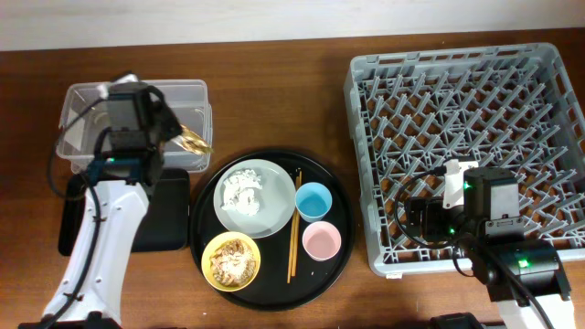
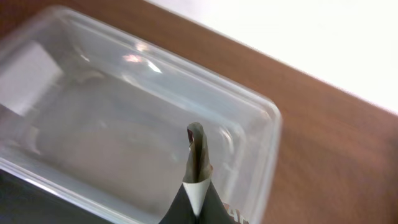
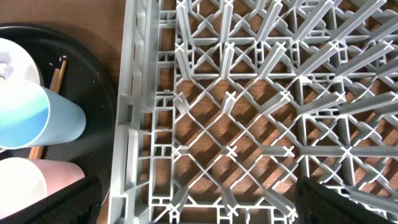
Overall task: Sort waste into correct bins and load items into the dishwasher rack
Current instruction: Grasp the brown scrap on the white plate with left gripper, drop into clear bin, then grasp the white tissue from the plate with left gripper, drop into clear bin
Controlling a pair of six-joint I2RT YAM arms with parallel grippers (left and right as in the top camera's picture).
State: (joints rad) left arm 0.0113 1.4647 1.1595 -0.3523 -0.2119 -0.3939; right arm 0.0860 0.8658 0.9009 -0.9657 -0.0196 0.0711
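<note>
Early stage: your left jaws pinch the gold wrapper [image 1: 194, 140] over the clear tub [image 1: 82, 96] at the surface's far-left corner, right jaws spread over the empty rack [image 1: 366, 82]; tissue [image 1: 243, 192], scraps [image 1: 233, 262], plate [image 1: 274, 215], bowl [image 1: 211, 247], blue cup [image 1: 313, 199], pink cup [image 1: 321, 241], chopsticks [image 1: 293, 238] unsorted on the round tray [image 1: 340, 210].

The gold wrapper [image 1: 194, 140] hangs, apparently just above the right end of the clear tub [image 1: 183, 87], with the black tray [image 1: 169, 212] beside it; tissue [image 1: 243, 190] lies on the plate [image 1: 275, 209], scraps [image 1: 233, 262] in the yellow bowl [image 1: 206, 264], blue cup [image 1: 313, 199] and pink cup [image 1: 321, 240] upright by the chopsticks [image 1: 293, 233], the grey rack [image 1: 475, 100] well apart.
</note>
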